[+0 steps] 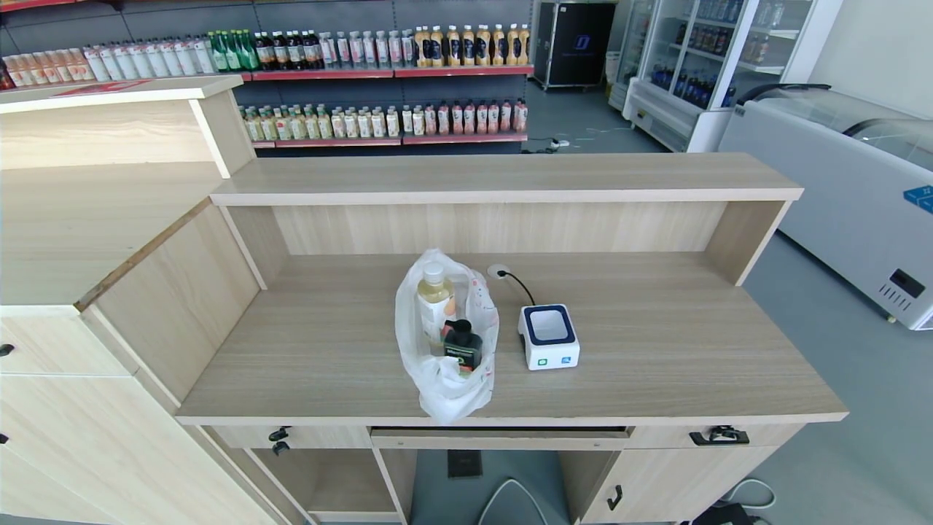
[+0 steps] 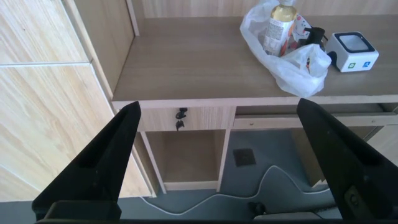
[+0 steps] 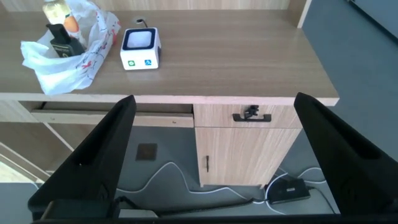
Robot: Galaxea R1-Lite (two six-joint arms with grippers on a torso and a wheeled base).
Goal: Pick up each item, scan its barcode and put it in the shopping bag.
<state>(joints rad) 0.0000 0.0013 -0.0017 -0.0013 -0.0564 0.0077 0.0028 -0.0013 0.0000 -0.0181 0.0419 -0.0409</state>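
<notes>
Shopping bag (image 1: 437,386), mid-table (image 1: 656,350), just left of scanner (image 1: 549,337), holds bottle (image 1: 435,302) and dark pack (image 1: 462,344); left claw (image 2: 217,106) and right claw (image 3: 214,98) spread apart, empty, off the near edge; bagging judged complete, next move likely only withdrawal.

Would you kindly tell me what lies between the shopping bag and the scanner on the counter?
Nothing: only a narrow strip of bare counter separates the shopping bag from the scanner, as the head view shows.

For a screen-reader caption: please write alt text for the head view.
A white shopping bag holding a pale drink bottle and a dark bottle stands on a wooden counter beside a white barcode scanner. Drink shelves line the wall behind.
</notes>
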